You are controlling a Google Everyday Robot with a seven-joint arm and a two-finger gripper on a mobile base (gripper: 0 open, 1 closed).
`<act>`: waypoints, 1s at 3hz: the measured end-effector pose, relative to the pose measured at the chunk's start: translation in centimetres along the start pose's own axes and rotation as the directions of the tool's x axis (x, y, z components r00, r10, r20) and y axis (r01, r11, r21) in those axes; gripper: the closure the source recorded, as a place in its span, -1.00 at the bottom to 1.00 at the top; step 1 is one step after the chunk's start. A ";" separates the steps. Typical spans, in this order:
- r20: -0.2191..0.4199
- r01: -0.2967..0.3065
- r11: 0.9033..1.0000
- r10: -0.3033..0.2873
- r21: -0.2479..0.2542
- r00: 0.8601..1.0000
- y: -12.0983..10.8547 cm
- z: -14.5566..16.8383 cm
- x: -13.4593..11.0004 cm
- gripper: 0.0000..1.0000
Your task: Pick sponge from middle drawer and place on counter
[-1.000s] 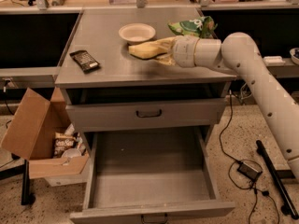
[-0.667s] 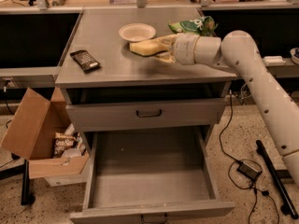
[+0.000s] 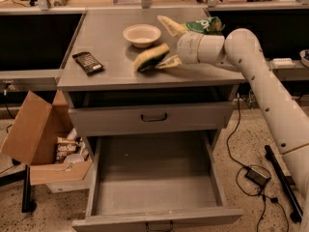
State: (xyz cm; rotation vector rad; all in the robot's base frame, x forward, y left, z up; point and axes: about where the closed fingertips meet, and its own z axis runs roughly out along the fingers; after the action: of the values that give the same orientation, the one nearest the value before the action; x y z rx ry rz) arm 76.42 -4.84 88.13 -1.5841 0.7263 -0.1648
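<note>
No legible text anywhere. Pale print on green snack bag (image 3: 205, 25) unreadable. Same for dark wrapper (image 3: 88, 62) on counter (image 3: 106, 37) and snack packs (image 3: 66, 151) in cardboard box (image 3: 31, 134). Gripper (image 3: 165, 43) over counter, fingers spread.

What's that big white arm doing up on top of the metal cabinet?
A robot's white arm reaches over the flat grey metal counter, its gripper just beside a cream round bowl. A small yellow sponge with a dark-green face lies tilted on the counter at the lower finger; the fingers are spread wide, so it looks set down. Below, the wide grey middle drawer stands pulled out.
</note>
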 end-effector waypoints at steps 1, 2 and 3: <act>0.000 -0.002 1.000 0.002 0.000 1.000 0.0 0.1 0.1 -1.00; -0.003 0.038 0.999 -0.038 0.038 0.999 -0.8 -1.0 -0.5 -1.00; -0.011 0.071 0.995 -0.070 0.070 0.997 -1.3 -2.4 -1.0 -1.00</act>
State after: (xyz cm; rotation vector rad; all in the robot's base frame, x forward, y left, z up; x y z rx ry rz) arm 74.90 -6.36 90.00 -1.5433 0.6646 -0.2462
